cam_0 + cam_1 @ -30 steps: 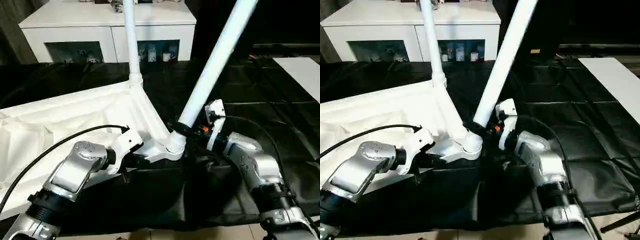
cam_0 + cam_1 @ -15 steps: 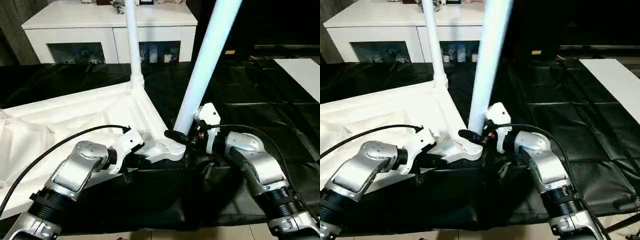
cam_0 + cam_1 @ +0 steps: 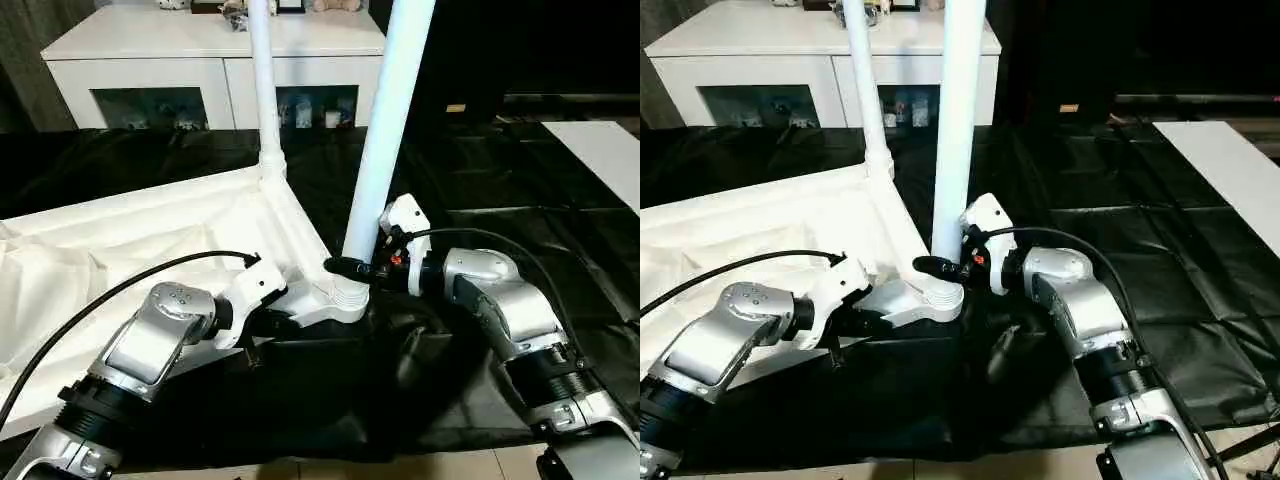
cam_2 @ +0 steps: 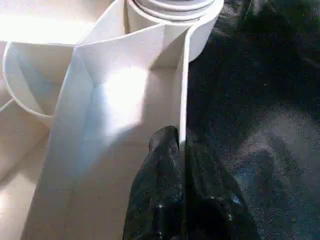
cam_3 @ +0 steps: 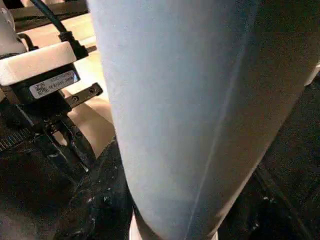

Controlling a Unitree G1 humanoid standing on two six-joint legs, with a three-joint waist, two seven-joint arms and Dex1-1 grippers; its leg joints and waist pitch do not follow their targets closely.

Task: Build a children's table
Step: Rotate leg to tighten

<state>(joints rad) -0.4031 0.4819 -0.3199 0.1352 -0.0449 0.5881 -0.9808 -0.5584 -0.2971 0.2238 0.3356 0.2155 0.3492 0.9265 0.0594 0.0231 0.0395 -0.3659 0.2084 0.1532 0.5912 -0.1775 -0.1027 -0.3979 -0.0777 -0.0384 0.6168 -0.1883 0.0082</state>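
Observation:
The children's table lies upside down on a black sheet: its white tabletop (image 3: 120, 240) shows the ribbed underside. One white leg (image 3: 262, 90) stands in the far corner socket. A second leg (image 3: 385, 130) stands nearly upright in the near corner socket (image 3: 345, 295). My right gripper (image 3: 352, 266) is shut on this leg just above the socket, and in the right wrist view the leg (image 5: 190, 110) looms close. My left gripper (image 4: 175, 147) is shut on the tabletop's thin rim wall (image 4: 184, 90) beside that socket.
A white glass-door cabinet (image 3: 150, 60) stands behind the work. The black sheet (image 3: 500, 200) covers the work table to the right, where a white board (image 3: 600, 150) lies. A black cable (image 3: 120, 285) loops over my left forearm.
The second leg has swung from leaning right to nearly upright in the near socket, and my right gripper has moved left with it. My left gripper has kept its hold.

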